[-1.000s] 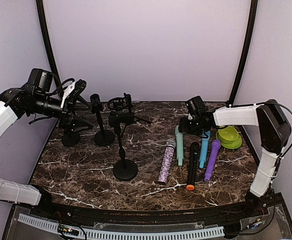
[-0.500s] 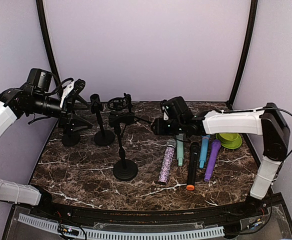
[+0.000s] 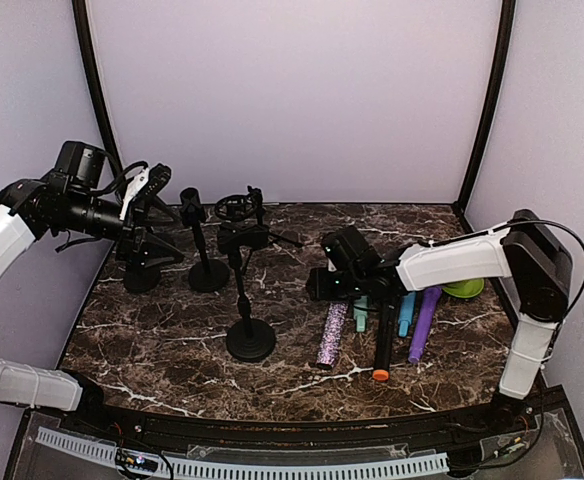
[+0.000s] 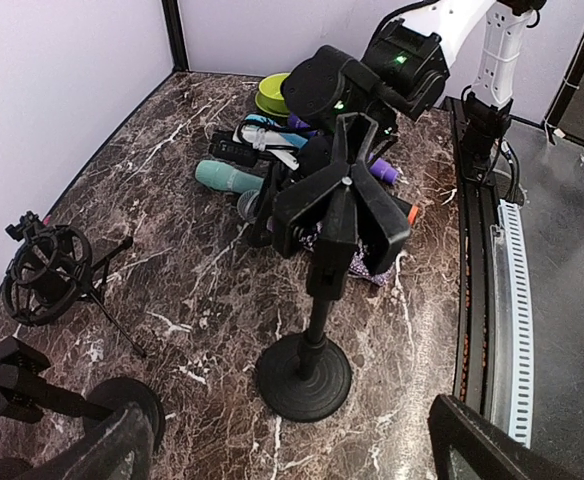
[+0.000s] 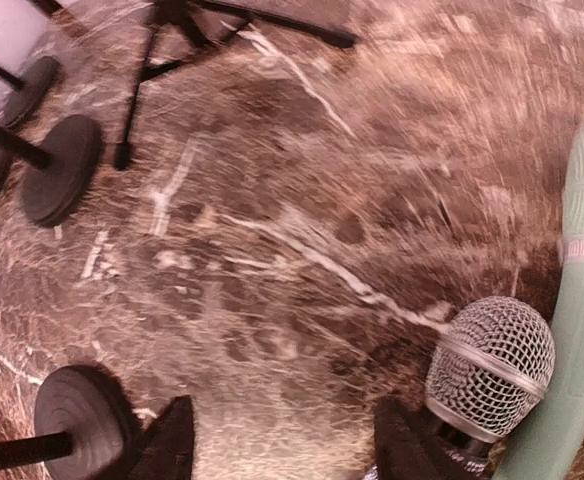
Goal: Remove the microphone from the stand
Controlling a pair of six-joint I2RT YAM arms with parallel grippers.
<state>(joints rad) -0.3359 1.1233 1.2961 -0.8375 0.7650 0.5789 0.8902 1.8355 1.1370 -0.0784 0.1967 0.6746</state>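
The sparkly microphone [image 5: 490, 365] lies flat on the worktop [image 5: 302, 230], just right of my right claw [image 5: 282, 445]. The pale green microphone [image 5: 582, 300] lies beside it. My right claw is apart and holds nothing. It has just swung over here from above the pale green microphone, toward the middle stand [image 4: 317, 300] on its left. That stand's clip looks empty. My left claw [image 4: 292, 447] stays wide apart and empty. I think the pulling-out is done here.
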